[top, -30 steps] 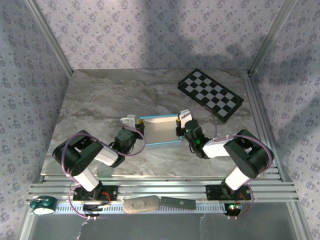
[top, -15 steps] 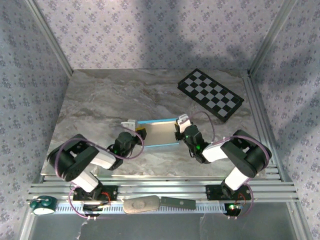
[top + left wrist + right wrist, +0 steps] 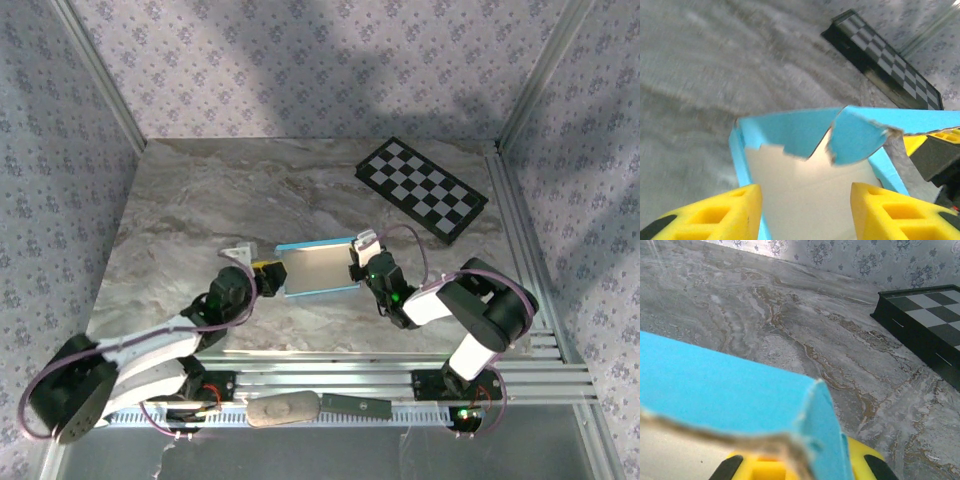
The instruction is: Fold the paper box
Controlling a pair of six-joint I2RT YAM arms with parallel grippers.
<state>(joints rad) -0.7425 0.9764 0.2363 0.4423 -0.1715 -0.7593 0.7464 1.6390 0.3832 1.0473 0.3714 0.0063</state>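
The paper box (image 3: 318, 268) lies in the middle of the table as a shallow tray, white inside with turquoise raised edges. In the left wrist view its turquoise flaps (image 3: 805, 132) stand at the far end over the white floor (image 3: 810, 190). My left gripper (image 3: 268, 277) sits at the box's left end, open; its yellow fingertips (image 3: 735, 212) stand wide apart on either side of the white floor, holding nothing. My right gripper (image 3: 357, 256) is shut on the box's right wall, and the turquoise wall (image 3: 740, 390) looms close over its yellow pad (image 3: 862, 460).
A black-and-white checkerboard (image 3: 422, 188) lies at the back right of the marble table (image 3: 200, 200), also seen as the checkerboard (image 3: 930, 310) beyond the box. On the rail in front of the arm bases lie a beige object (image 3: 282, 410) and a green roll (image 3: 85, 408).
My left gripper has opened and let go of the box's left end, and its arm has stretched out to the left. The right gripper keeps its hold.
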